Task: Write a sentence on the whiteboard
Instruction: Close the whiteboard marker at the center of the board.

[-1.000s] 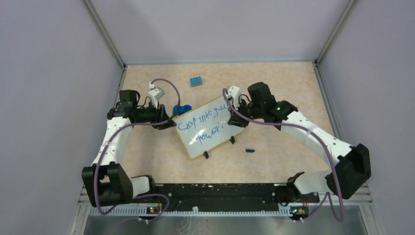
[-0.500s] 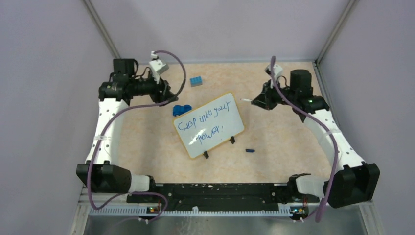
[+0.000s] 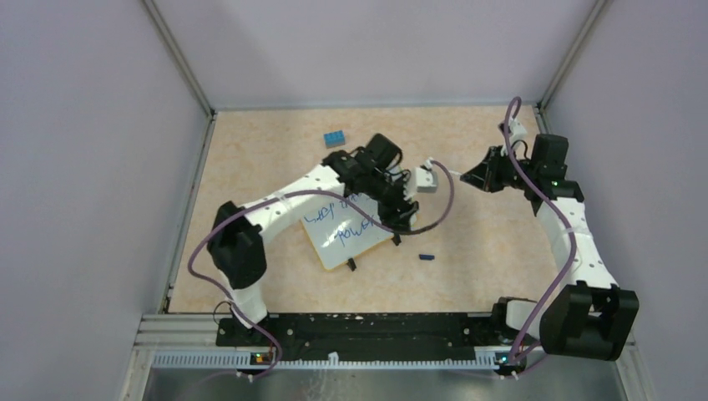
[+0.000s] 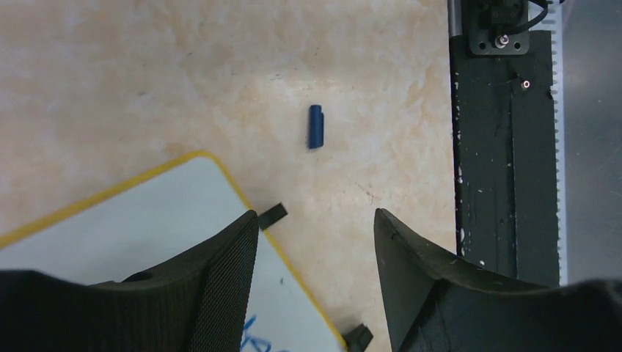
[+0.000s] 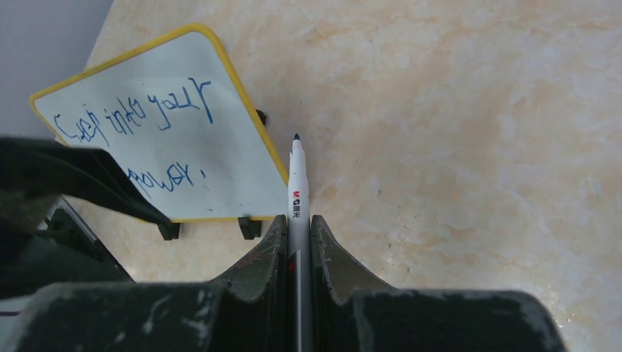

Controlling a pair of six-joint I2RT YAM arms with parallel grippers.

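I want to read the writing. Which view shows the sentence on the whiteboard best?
Right wrist view: both lines of the sentence show almost whole on the whiteboard. From the top, the left arm hides part; the left wrist catches only a blue scrap.

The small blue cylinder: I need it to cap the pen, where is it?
In the top view, the small blue cylinder lies on the tabletop just right of the whiteboard, off its near corner, not touching.

my left arm point(image 3: 284, 200) lying over the far half of the whiteboard point(image 3: 336, 251), top line of the sentence point(image 3: 349, 231) mostly covered, rear of the marker point(image 5: 297, 187) buried in my right tool point(image 5: 297, 220)
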